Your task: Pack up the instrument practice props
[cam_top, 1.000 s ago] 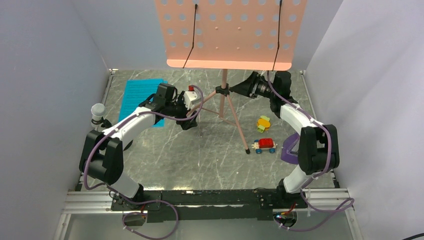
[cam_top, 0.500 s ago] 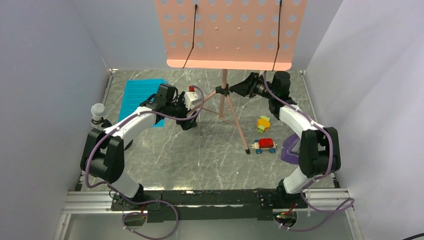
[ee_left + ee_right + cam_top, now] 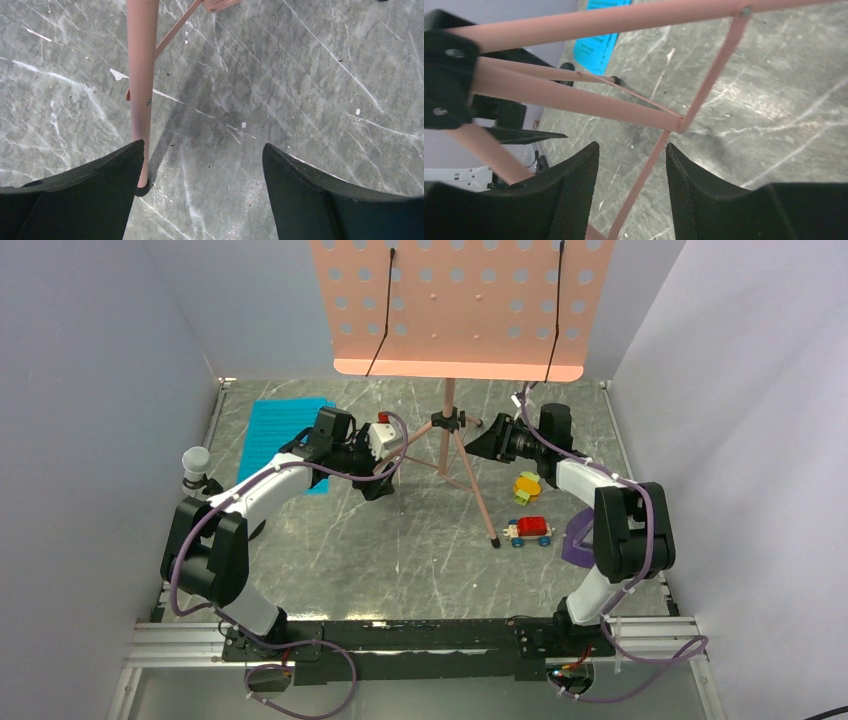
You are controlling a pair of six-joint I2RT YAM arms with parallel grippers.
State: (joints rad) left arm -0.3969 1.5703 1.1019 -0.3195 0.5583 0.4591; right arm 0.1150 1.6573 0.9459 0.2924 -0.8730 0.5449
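We see the salmon-pink music stand (image 3: 449,400) upright on its tripod, near the middle of the far edge of the counter (image 3: 400,560). Its perforated desk (image 3: 450,310) sits high above both arms. The cyan sheet-music pages (image 3: 275,435) lie flat in the far-left corner. The purple metronome (image 3: 578,538) sits close to the right edge, largely hidden behind the right arm. Between it and the stand's near leg we find the red toy car (image 3: 530,530). The yellow-orange toy (image 3: 527,486) is just beyond the car, toward the far edge.

The left gripper (image 3: 378,483) is low at the foot of the stand's left leg (image 3: 141,75). In its wrist view we see its fingers (image 3: 75,200) spread wide. The leg comes down right at the inner edge of one of them, with its black foot on the counter. We cannot tell whether finger and leg touch, and the gripper pinches nothing.

The right gripper (image 3: 480,443) reaches in from the right, lower than the black hub (image 3: 447,423) where the legs meet the pole, and a little apart from it in the top view. In its wrist view the fingers (image 3: 569,200) stand partly spread. A thin pink brace (image 3: 648,175) shows through the gap between them with room on both sides, but it lies beyond the fingertips and is not clamped.
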